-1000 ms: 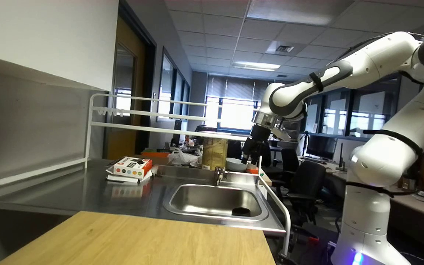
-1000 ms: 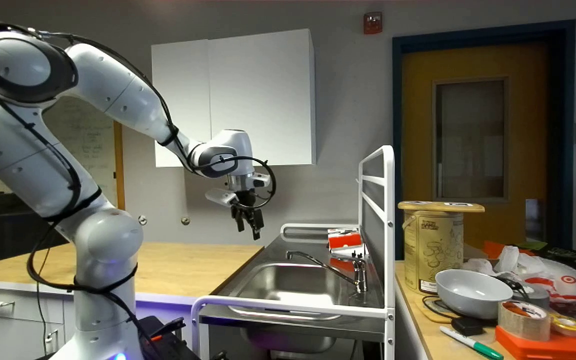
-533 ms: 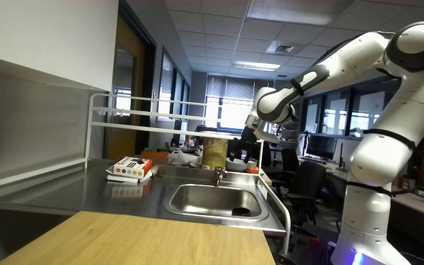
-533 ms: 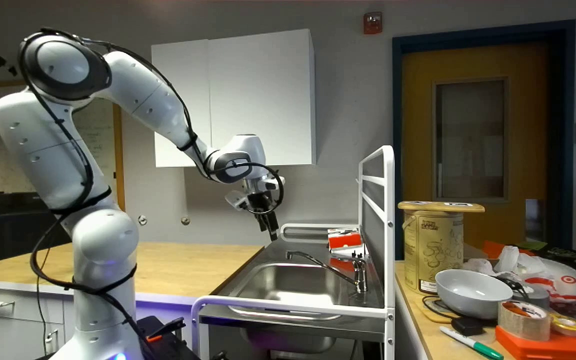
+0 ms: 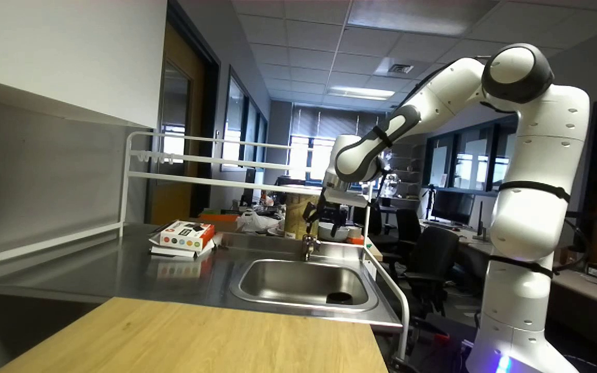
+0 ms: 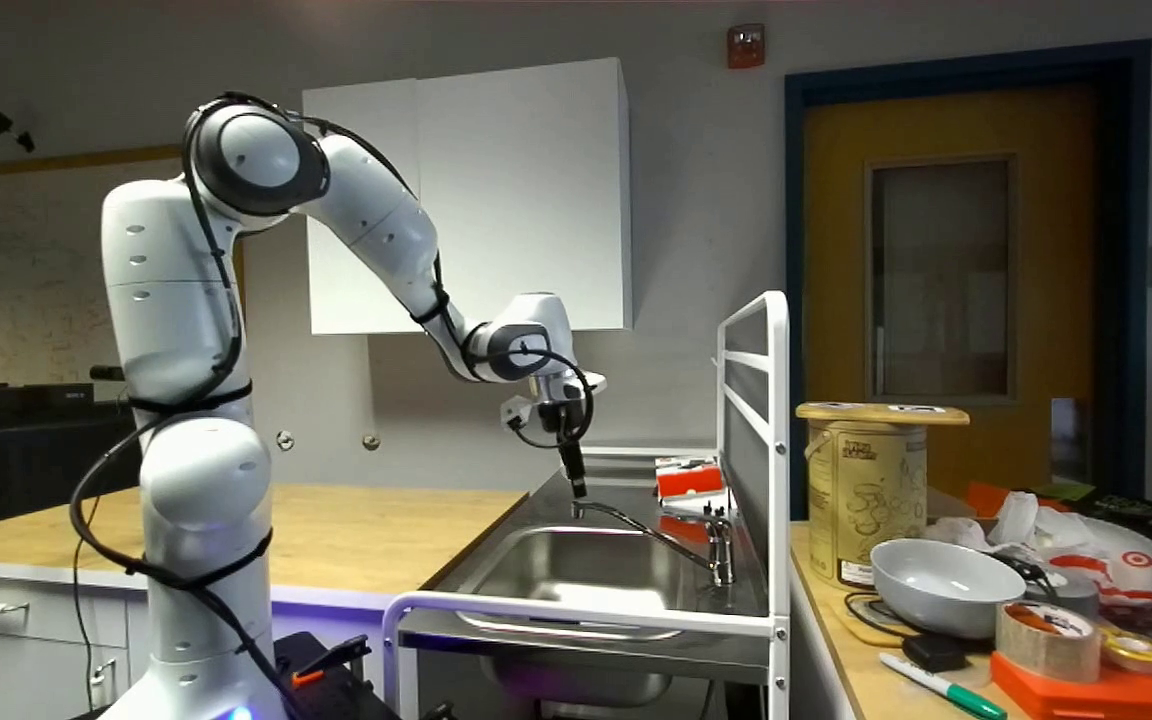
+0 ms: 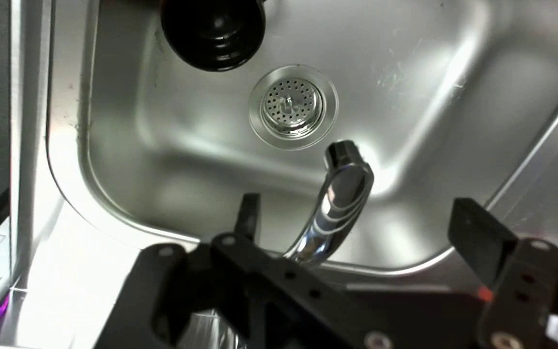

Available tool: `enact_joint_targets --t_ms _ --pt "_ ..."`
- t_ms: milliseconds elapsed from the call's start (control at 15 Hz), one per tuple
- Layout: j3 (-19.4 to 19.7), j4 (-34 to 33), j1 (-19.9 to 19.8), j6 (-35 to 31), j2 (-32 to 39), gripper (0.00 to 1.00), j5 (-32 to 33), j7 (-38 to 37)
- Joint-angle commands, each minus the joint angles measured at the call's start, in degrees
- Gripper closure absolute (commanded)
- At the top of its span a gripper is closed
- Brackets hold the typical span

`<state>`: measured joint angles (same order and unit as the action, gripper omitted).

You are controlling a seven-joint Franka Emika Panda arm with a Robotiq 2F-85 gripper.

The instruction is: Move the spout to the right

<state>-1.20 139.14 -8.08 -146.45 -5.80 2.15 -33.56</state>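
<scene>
Nearest, the gripper (image 7: pixel 360 227) stands wide, holding nothing. Beyond, framed between its fingers (image 7: pixel 477 237), the silvery spout (image 7: pixel 339 206) reaches over the steel basin (image 7: pixel 380 87) — best to lower astride it, then press gently sideways along its swivel.

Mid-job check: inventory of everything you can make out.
spout: 1, silvery, over sink
sink: 1, steel, in counter
cup: 1, black, in sink
drain strainer: 1, silvery, sink floor
carton: 1+, white and red, on counter
rack: 1, white, bordering counter
tabletop: 1, light brown, beside counter
canister: 1, yellow, beside rack
bowl: 1, white, by canister
tape rolls: 2, tan and yellow, on orange case
marker: 1, white and green, by orange case
plastic bag: 1+, white, behind bowl
wall cabinet: 1, white, on wall
door: 1, ochre, beyond canister
office chairs: several, black, background
arm: 1, white, beside counter
gripper: 1, black, open, above spout
</scene>
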Motion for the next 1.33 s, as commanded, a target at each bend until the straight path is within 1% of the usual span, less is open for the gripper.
enact_joint_targets --t_ms 0,200,533,600,667,800,1000,1133,1200,1267 --pt "0.62 -8.89 0.89 4.22 8.0 0.0 4.22 -8.5" --pt "2.37 -14.06 2.54 7.32 12.98 0.0 5.26 -11.83" --pt "5.4 -20.65 4.63 12.09 19.35 0.0 4.15 -12.72" --pt "5.9 -21.6 4.95 12.85 20.2 0.04 3.91 -12.67" --pt "6.34 -22.43 5.25 13.62 20.92 0.27 3.86 -12.58" --pt "7.08 -23.91 5.81 14.71 22.12 0.29 3.82 -12.52" --pt "7.86 -25.46 6.37 16.1 23.17 0.55 3.57 -12.38" --pt "8.21 -26.19 6.56 17.0 23.55 0.68 3.46 -12.33" --pt "8.32 -26.37 6.6 17.19 23.65 0.77 3.41 -12.33" --pt "8.4 -26.59 6.62 17.38 23.76 0.84 3.35 -12.29"
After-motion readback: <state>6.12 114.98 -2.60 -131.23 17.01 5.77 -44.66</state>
